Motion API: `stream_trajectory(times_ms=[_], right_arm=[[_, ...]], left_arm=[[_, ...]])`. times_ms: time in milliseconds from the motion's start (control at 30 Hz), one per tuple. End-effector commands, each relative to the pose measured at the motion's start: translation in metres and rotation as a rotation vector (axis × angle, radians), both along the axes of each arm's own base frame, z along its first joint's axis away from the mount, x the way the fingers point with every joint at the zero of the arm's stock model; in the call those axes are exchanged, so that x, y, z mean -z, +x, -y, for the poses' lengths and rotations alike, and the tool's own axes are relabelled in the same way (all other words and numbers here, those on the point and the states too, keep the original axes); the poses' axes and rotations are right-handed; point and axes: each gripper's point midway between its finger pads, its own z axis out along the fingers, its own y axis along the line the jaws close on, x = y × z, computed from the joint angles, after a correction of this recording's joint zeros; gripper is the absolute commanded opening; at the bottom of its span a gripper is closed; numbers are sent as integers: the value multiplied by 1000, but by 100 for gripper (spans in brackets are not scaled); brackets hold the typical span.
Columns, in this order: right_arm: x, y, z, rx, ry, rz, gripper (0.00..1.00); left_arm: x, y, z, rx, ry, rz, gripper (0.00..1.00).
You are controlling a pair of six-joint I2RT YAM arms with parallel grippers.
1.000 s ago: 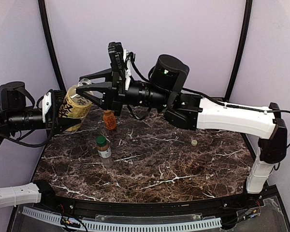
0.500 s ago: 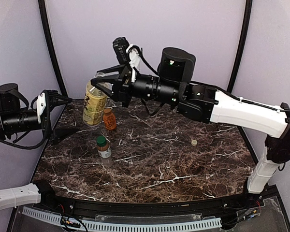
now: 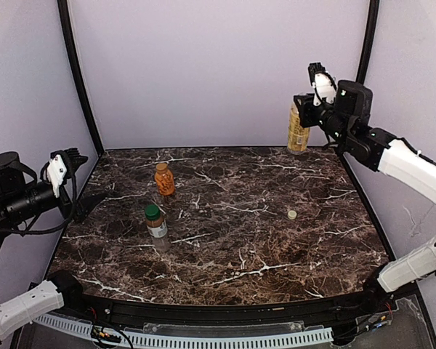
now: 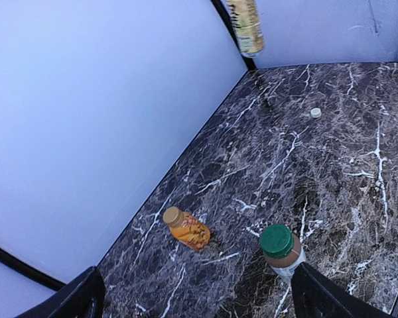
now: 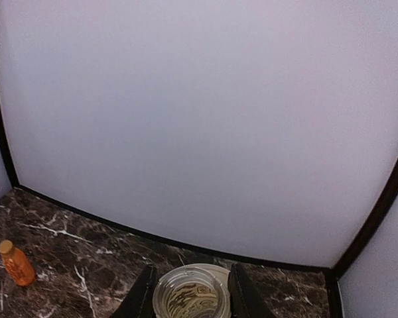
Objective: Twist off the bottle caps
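- Since a second ago, the tea bottle is carried from the left rear to the right rear corner by the right gripper. The left gripper, then closed on it, is drawn back to the left edge.
- The tea bottle is pinched at its neck by the right gripper and held upright.
- The left gripper's jaws are spread wide, with nothing held between them.
- The white cap is seen lying on the table, right of centre, well apart from every bottle.
- The orange bottle and the clear bottle are stood left of centre, near each other but not touching. The gold cap and the green cap are seated on them.
- Only in the right wrist view is the tea bottle shown from above, its mouth uncapped between the two fingers.
- Only in the left wrist view is the tea bottle shown hanging clear above the table's far corner.
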Motion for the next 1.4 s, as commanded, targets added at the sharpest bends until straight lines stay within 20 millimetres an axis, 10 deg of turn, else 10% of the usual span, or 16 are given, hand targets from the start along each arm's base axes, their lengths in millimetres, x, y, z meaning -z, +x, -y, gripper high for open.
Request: stream_trajectory(times_ms=[0,200,533,767,1000,1367], right_arm=[[67,26,71,210,-42,-79,0],[154,39,143,359,46,-263,0],[214,30,153,349,137,-322,0],[220,25,154,355,164,-347,0],[211,20,152,331,158,-334,73],[173,23,151,317,112,-273,93]], left_arm=[[5,14,-28,-176,-82,12,99],[14,10,-51,-280,-150,2,99],[18,7,-57,-306,-180,-5,99],[16,7,-56,-299,-179,3,99],[14,7,-55,-294,-176,8,99],[13,7,-53,-281,-178,11,99]])
